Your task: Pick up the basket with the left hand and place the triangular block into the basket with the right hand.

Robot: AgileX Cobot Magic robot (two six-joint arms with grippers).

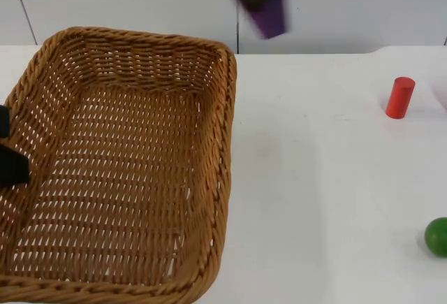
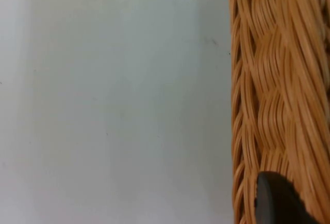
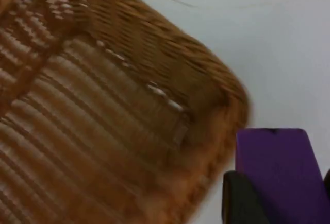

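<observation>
Left gripper pinches the stiff, light basket rim; right gripper beyond the basket clamps the rigid block.

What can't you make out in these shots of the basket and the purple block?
- Purple block: motion-blurred in the top view, and in the right wrist view the edge cuts it off, so its triangular shape is unconfirmed.
- Right claw: a dark smear above the block in the top view.
- Left claw at the basket rim: the top view's edge cuts it off; how much wicker it pinches is hidden.
- Green ball: clipped by the top view's edge.
</observation>
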